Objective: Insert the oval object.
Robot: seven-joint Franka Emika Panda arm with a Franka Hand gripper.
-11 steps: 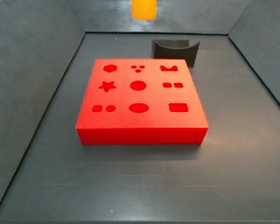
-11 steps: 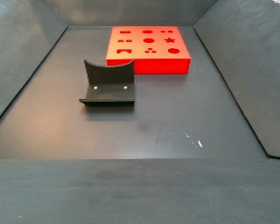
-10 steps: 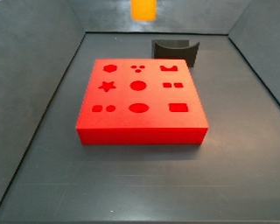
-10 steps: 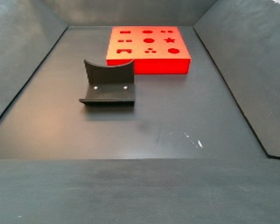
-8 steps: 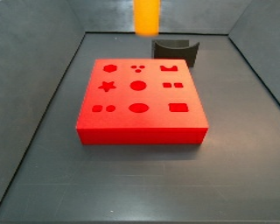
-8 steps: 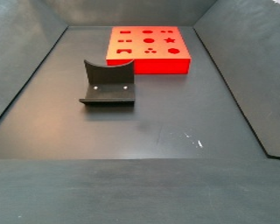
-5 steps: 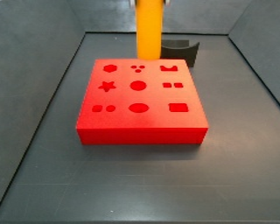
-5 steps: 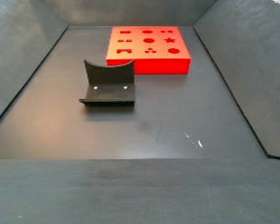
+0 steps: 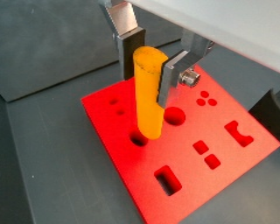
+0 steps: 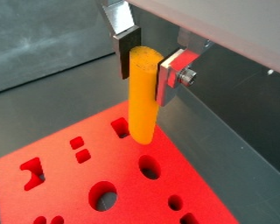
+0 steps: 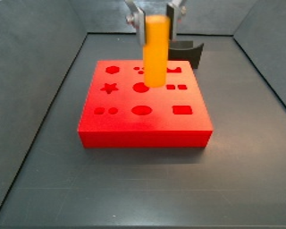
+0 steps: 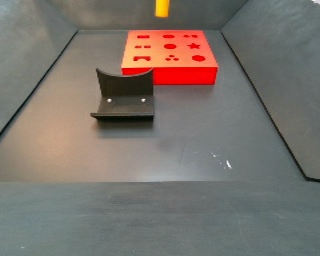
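On the bench the red block (image 11: 143,100) lies with all its holes empty, and above it the hand (image 9: 150,63) grasps the oval object (image 9: 149,94) upright by its top, so the insertion seems not yet done.

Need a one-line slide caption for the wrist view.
Claw holds the oval orange peg upright above the red block.
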